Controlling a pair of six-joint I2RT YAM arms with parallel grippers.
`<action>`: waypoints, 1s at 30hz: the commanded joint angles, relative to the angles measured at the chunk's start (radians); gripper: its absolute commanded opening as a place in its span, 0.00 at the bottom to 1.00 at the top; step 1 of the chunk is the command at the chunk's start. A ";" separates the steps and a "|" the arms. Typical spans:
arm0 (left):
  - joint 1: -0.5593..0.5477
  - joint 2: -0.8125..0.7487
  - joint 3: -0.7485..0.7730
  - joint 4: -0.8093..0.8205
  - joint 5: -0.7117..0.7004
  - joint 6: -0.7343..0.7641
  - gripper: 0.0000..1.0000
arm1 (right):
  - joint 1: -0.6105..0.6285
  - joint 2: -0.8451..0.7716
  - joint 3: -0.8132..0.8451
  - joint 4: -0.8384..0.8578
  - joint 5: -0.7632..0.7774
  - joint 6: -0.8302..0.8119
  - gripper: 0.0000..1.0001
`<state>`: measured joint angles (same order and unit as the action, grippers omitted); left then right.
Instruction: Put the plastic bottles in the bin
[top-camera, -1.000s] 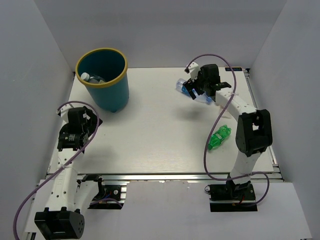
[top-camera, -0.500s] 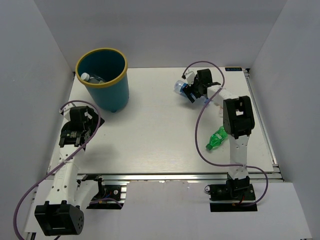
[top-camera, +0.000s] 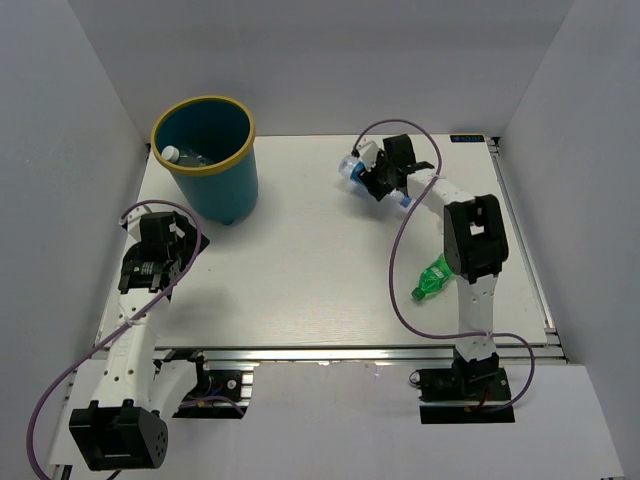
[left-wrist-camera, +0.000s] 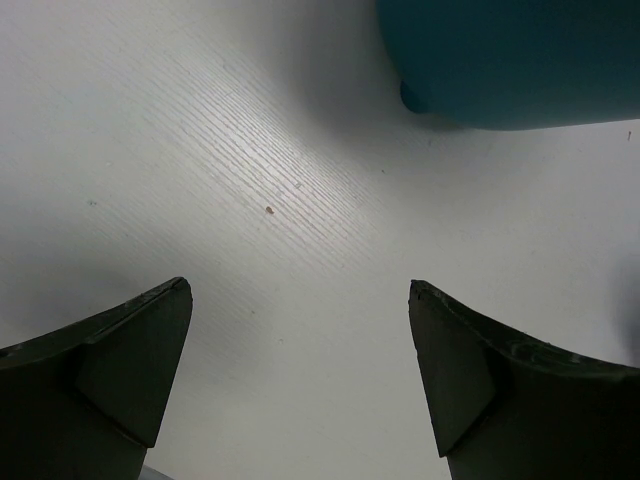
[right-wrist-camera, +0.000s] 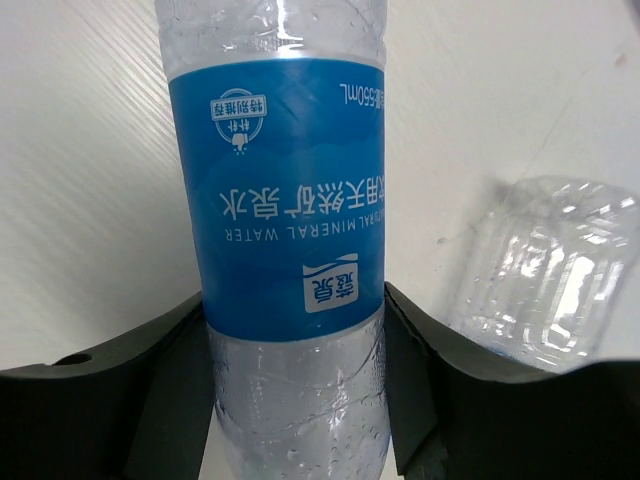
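Observation:
My right gripper (top-camera: 372, 175) is at the back of the table, shut on a clear plastic bottle with a blue label (top-camera: 352, 168). In the right wrist view both black fingers (right-wrist-camera: 170, 380) press the sides of this bottle (right-wrist-camera: 285, 230), and a second clear bottle (right-wrist-camera: 545, 265) lies on the table just to its right. A green bottle (top-camera: 433, 277) lies on the table near the right arm. The teal bin (top-camera: 225, 190) with a yellow rim stands at the back left, with a white-capped bottle (top-camera: 172, 154) inside. My left gripper (top-camera: 160, 232) is open over bare table (left-wrist-camera: 300, 330).
The bin's base (left-wrist-camera: 510, 60) shows at the top of the left wrist view, a short way ahead of the left fingers. Grey walls close off the table at the left, back and right. A purple cable loops above the right arm (top-camera: 400, 125).
The right arm stretched farther toward the back left and its jaws closed on the blue-labelled bottle. The left arm shifted slightly and stayed open.

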<state>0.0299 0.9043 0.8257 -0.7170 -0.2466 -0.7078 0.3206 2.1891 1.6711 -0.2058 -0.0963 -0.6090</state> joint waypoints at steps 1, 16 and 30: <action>0.004 -0.027 0.029 0.011 0.000 0.002 0.98 | 0.057 -0.173 0.025 0.022 -0.034 0.076 0.54; 0.004 -0.068 0.053 0.040 0.108 0.010 0.98 | 0.423 -0.255 0.351 0.161 0.044 0.149 0.53; -0.094 -0.139 0.119 0.658 0.564 -0.136 0.98 | 0.523 -0.423 0.148 0.049 -0.086 0.293 0.54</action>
<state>-0.0528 0.7456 0.9051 -0.2478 0.2379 -0.8005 0.8188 1.8557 1.8221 -0.1589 -0.1257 -0.3851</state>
